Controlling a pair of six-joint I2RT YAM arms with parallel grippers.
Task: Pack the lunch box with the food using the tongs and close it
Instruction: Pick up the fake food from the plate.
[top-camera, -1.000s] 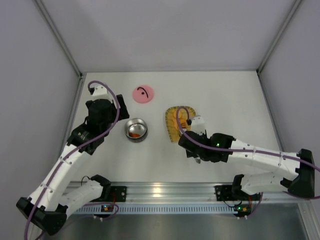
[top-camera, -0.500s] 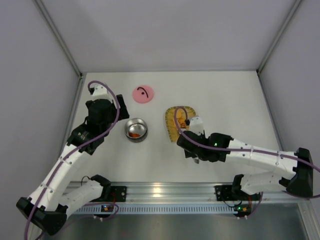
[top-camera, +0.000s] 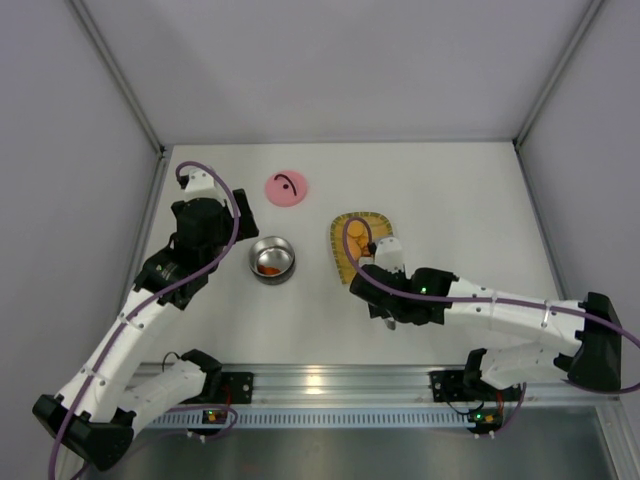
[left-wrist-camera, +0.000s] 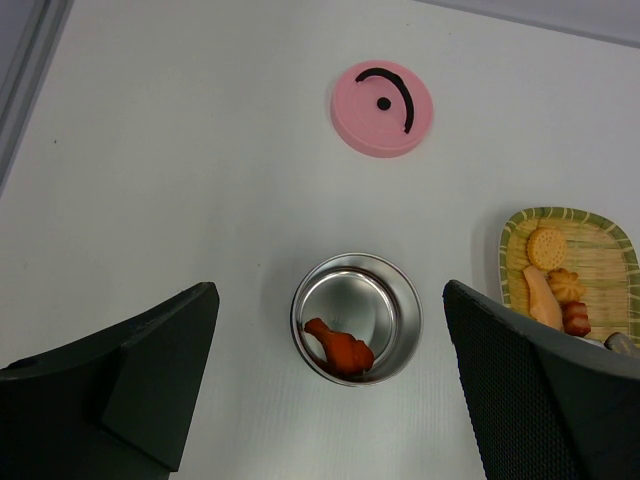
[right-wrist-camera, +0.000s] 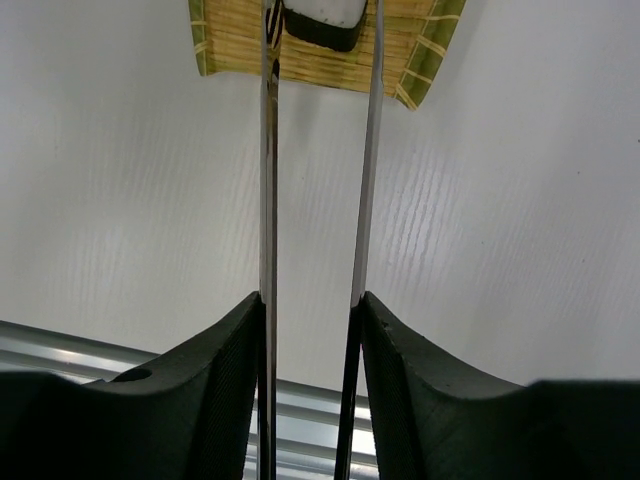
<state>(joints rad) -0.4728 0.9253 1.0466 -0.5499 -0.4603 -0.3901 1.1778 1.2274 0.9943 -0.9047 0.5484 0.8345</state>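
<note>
We note the right pincer clenched on the tongs, whose arms reach onto the tray with a dark-and-white piece between them, while the left pincer hangs released above the open box holding one orange piece, lid lying apart on the worktop.

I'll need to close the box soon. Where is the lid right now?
In the top view the lid lies flat on the table, left of centre, just beyond the lunch box and to the left of the tray, touching neither.
</note>
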